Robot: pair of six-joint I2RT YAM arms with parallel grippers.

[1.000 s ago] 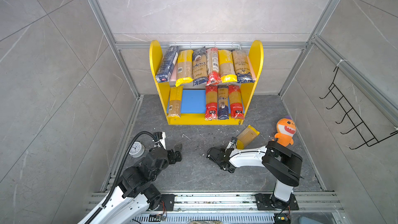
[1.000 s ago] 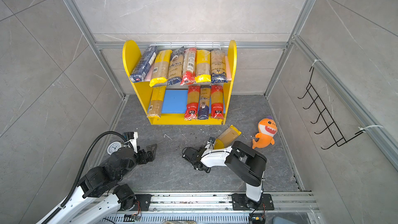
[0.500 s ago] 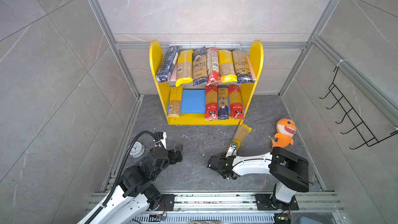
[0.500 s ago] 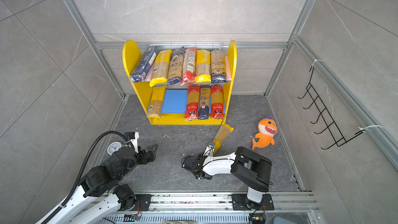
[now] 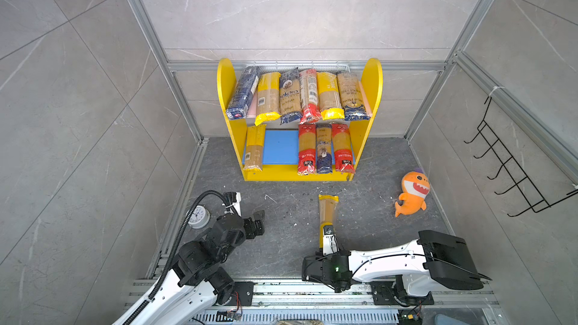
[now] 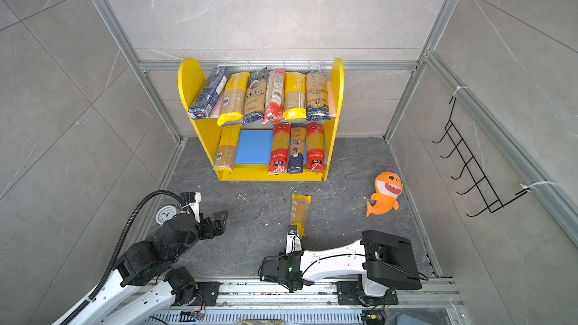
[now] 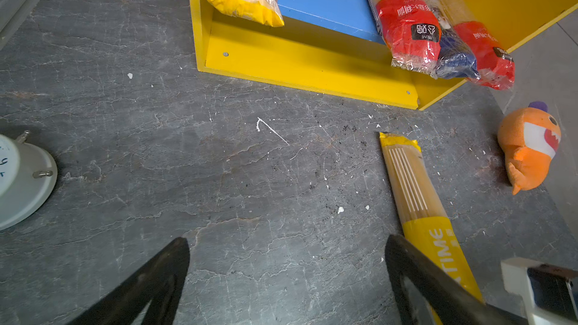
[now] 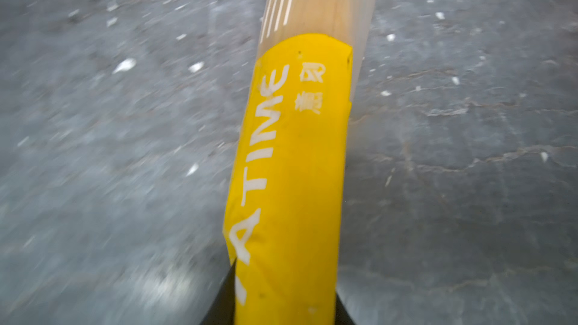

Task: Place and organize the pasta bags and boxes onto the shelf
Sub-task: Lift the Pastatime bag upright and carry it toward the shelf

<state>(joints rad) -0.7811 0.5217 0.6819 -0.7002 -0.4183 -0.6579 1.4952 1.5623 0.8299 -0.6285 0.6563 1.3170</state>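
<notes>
In both top views: yellow-ended spaghetti pack (image 5: 327,214) (image 6: 300,211) clamped at its near end in closed right jaws, long axis near-to-far, far end aimed at the shelf (image 5: 297,177), bare desk (image 5: 281,201) between. Gap free on the blue lower board (image 5: 280,146).

Left wrist view: left jaws wide apart, empty.

Right wrist view: pack's yellow end (image 8: 291,167) pinched.

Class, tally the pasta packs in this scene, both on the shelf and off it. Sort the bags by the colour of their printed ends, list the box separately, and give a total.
Yellow-ended bags: 4
Red-ended bags: 3
Navy-ended bags: 3
Blue box: 1
Total: 11
</notes>
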